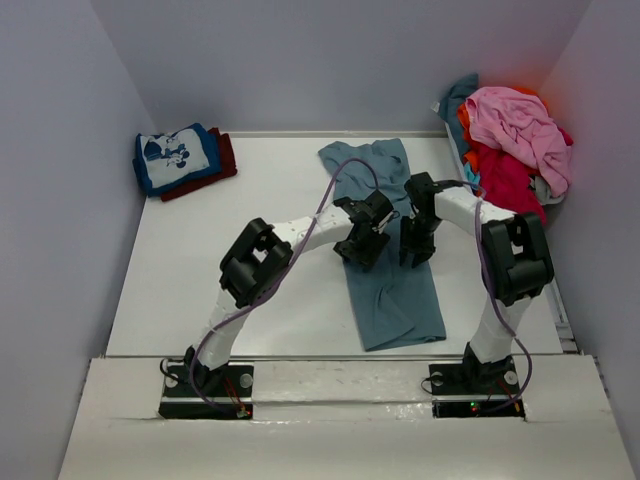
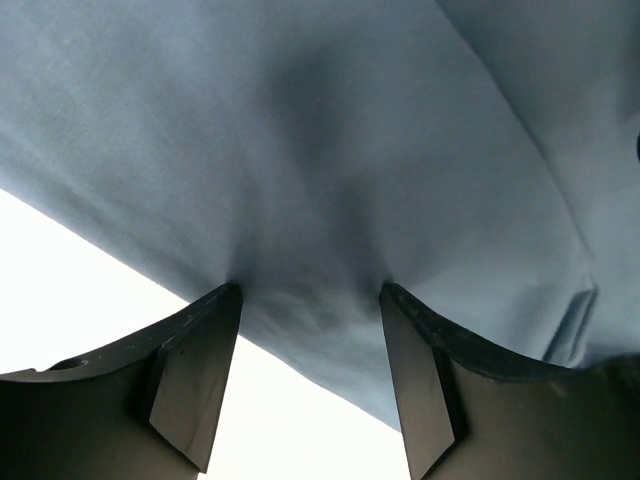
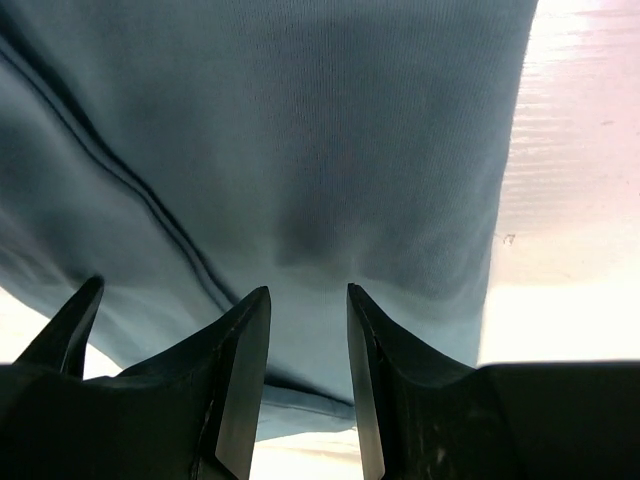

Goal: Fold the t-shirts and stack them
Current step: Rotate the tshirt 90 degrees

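A plain slate-blue t-shirt point(image 1: 395, 300) lies folded into a long strip down the middle of the white table point(image 1: 200, 280). My left gripper point(image 1: 360, 250) is open, with its tips pressed on the shirt's left edge; the left wrist view shows the cloth point(image 2: 350, 150) dimpled between the fingertips point(image 2: 225, 300). My right gripper point(image 1: 415, 250) is open over the shirt's right part; the right wrist view shows cloth point(image 3: 300, 130) under the jaws, near its right edge. Neither gripper holds cloth.
A folded blue tee with white cartoon print point(image 1: 176, 155) lies on a folded dark red one point(image 1: 225, 160) at the back left. A loose pile with a pink tee point(image 1: 520, 125), a red one point(image 1: 510, 180), and orange and teal ones sits at the back right. Grey walls enclose the table.
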Motion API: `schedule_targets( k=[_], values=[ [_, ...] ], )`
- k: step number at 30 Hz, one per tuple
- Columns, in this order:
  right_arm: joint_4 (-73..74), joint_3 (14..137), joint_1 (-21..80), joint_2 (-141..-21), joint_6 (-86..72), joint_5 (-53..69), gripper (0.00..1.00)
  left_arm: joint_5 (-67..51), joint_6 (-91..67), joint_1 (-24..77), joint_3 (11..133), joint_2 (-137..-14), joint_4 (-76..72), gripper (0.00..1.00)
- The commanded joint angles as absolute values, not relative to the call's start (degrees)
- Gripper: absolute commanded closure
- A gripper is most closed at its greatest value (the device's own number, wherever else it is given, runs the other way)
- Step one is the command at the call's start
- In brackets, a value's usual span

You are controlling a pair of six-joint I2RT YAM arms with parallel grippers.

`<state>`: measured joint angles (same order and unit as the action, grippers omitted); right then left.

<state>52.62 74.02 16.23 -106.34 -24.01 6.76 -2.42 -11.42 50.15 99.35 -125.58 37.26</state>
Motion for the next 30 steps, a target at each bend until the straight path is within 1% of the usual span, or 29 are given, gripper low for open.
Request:
schedule_targets(
  k=[1,6,14,25,30],
  values=[
    [51.1,74.2,16.7,-107.4,-24.2,7.7,0.58,3.2,-12.5,50.2,97.3,-126.7,41.8,0.28],
    [51.4,76.2,16.7,-108.9,-23.7,8.1,0.58,3.5,-13.7,49.7,95.3,-126.8,41.4,0.28],
    [52.6,83.0,16.7,-114.4,-21.5,10.4,0.58,3.0,-13.8,44.7,95.9,-127.8,41.7,0.27],
    [60.4,110.6,17.2,-128.9,-20.3,13.2,0.58,4.2,-13.4,36.5,100.9,-129.8,44.0,0.27],
    [60.4,114.2,17.2,-131.6,-20.2,14.2,0.58,5.0,-13.3,33.8,102.8,-130.6,44.6,0.27]
  ],
)
